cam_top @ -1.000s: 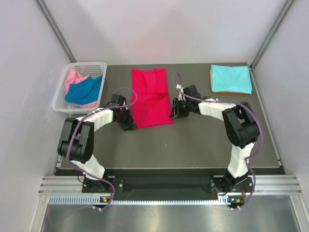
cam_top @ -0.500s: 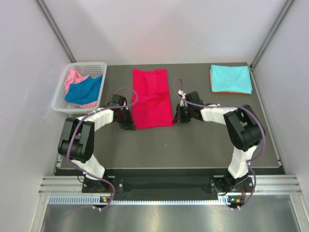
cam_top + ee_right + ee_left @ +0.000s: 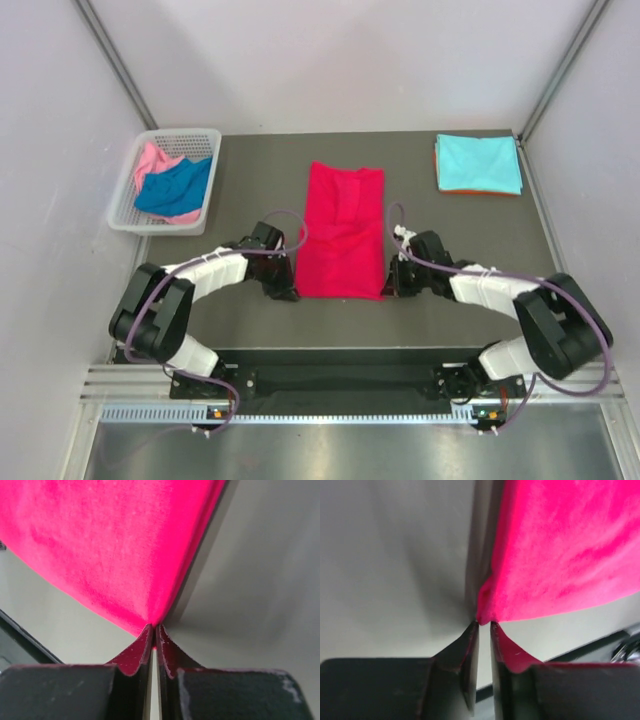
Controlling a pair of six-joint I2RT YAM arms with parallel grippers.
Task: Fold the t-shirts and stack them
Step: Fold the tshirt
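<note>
Right of the basket, mid-table: crimson shirt lies as a narrow strip, with its long axis running away from the arms and the far end tipped slightly right. Collar end unclear. Left gripper and right gripper each pinch a near corner, fingers pressed onto the cloth.

Farther right of the basket: turquoise shirt folded on orange shirt, so two are done.

Inside the basket: blue shirt and pink shirt, crumpled, not yet folded. Crimson judged mid-fold.

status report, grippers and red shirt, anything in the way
Left gripper and right gripper each shut on a near corner of crimson red cloth t-shirt. Nothing on it; white lattice basket, folded turquoise t-shirt apart.
</note>
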